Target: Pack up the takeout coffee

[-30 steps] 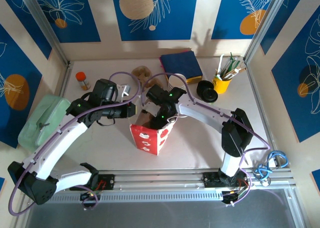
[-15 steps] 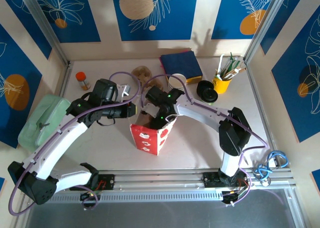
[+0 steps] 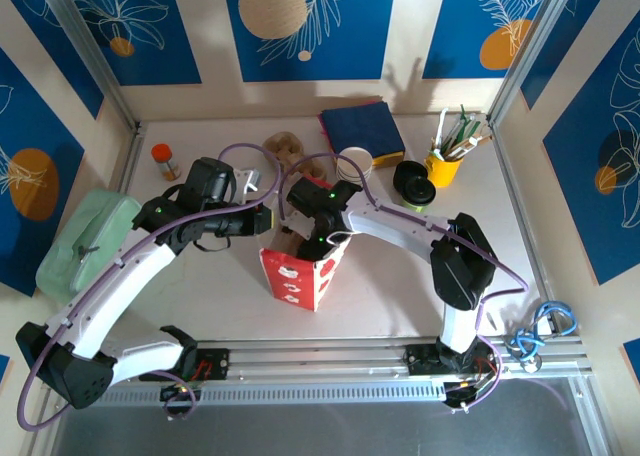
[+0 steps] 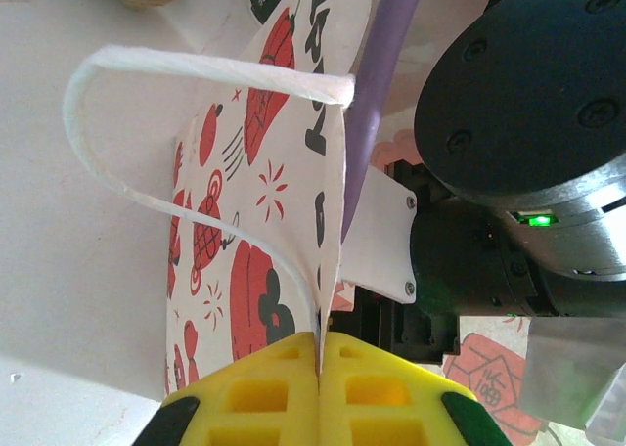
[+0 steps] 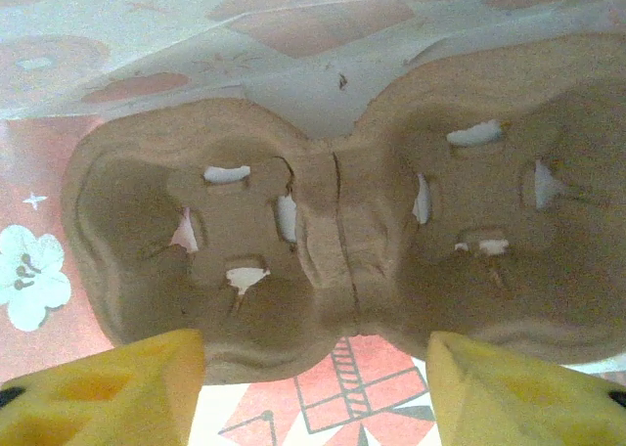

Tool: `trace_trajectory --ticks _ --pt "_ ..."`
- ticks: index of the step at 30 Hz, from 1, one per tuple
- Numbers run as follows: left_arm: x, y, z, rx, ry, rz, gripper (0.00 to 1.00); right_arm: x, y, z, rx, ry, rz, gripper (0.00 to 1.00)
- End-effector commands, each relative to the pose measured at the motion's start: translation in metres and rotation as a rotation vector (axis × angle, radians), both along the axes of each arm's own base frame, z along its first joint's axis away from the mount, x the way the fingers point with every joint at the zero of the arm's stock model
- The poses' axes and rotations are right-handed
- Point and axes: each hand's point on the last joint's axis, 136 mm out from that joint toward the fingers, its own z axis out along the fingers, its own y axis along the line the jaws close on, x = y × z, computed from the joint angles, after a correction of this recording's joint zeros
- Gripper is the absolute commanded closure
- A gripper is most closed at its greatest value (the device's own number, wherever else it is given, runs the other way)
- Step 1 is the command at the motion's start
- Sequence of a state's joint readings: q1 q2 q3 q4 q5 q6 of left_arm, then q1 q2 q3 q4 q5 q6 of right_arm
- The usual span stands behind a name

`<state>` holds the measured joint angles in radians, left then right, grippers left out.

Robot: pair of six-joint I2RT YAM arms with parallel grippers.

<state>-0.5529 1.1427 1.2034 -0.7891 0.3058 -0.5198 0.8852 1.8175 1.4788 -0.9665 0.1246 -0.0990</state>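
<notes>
My left gripper (image 4: 321, 360) has its yellow waffle-moulded pads (image 4: 264, 399) pressed together on the thin wall of the paper bag (image 4: 264, 221). The bag is white with red print and has a twisted paper handle (image 4: 196, 66). My right gripper (image 5: 316, 392) stands spread over the brown moulded-pulp cup carrier (image 5: 323, 260), which is rough and fibrous, with two round wells. The takeout coffee cup (image 3: 354, 163), round and white inside, stands on the table (image 3: 380, 286) beside the blue cloth (image 3: 362, 128). Its black lid (image 3: 413, 183) lies near the yellow utensil cup (image 3: 441, 166).
</notes>
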Motion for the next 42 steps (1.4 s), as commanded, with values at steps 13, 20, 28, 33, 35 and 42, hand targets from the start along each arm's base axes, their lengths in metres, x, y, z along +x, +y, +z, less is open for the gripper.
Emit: trace_trajectory --ticks 13,20,28,33,35,42 --pt "-0.002 -0.005 0.012 -0.029 0.001 -0.013 1.00 -0.012 0.018 0.061 0.133 -0.051 -0.001 0.26" --pt "-0.002 -0.006 0.016 -0.036 -0.001 -0.014 1.00 -0.015 0.027 0.084 0.164 -0.141 0.009 0.26" --pt "-0.002 -0.005 0.016 -0.029 0.008 -0.004 1.00 -0.017 0.032 0.099 0.218 -0.153 0.005 0.27" --pt "-0.001 -0.003 0.014 -0.021 0.012 0.008 1.00 -0.022 0.034 0.115 0.266 -0.163 0.012 0.28" --pt "-0.001 -0.003 0.012 -0.014 0.020 0.010 1.00 -0.023 0.034 0.124 0.295 -0.170 0.011 0.28" --pt "0.000 -0.005 0.008 -0.018 0.024 0.004 1.00 -0.026 0.030 0.139 0.343 -0.194 0.006 0.28"
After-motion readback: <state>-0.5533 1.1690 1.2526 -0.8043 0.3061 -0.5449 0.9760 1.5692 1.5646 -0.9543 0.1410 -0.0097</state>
